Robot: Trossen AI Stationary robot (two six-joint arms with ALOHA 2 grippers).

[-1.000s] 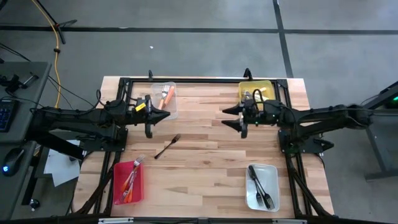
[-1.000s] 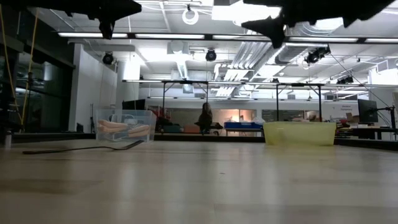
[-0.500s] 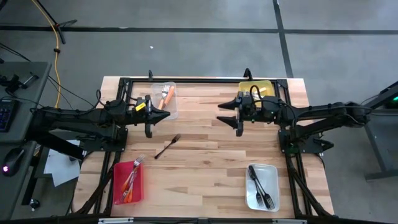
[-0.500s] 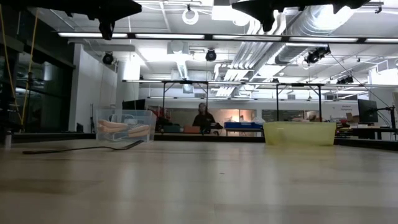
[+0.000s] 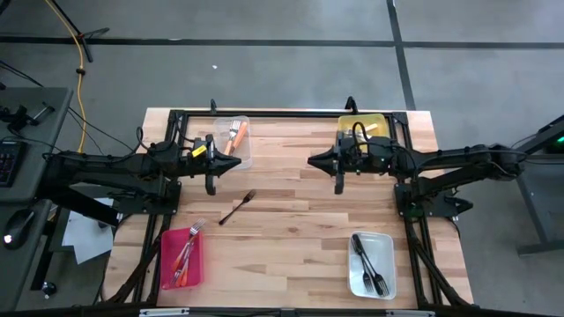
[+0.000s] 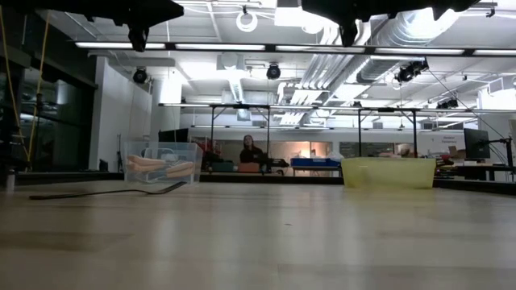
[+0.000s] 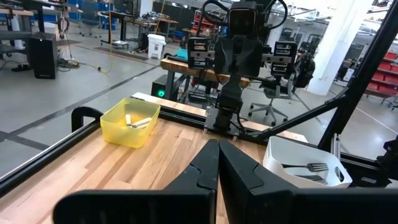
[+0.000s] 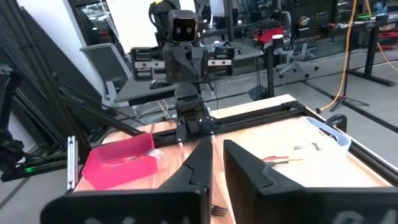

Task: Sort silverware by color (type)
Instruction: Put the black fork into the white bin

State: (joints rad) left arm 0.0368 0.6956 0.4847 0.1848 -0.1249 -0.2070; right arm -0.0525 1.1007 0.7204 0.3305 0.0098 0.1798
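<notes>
A dark all-metal fork [image 5: 238,208] lies flat on the wooden table [image 5: 291,238], left of centre; the low view shows it [image 6: 105,192] too. My left gripper [image 5: 236,163] hangs shut above the table, up and to the far side of the fork, with nothing in it. My right gripper [image 5: 310,160] hangs shut over the table's middle, facing the left one, also holding nothing. The rest of the silverware lies in bins: orange-handled pieces in a clear bin [image 5: 233,136], red-handled ones in a red bin [image 5: 182,258], dark forks in a white bin [image 5: 371,264].
A yellow bin [image 5: 361,129] holding pale pieces stands at the far right, behind my right gripper. A black frame [image 5: 282,113] runs along the table's far edge. Bare wood lies between the bins. A person sits far off in the room [image 6: 250,153].
My right gripper has shut its fingers, which stood wide apart a second ago. It has also risen a little and crept toward the table's left side. The fork and my left arm have kept still.
</notes>
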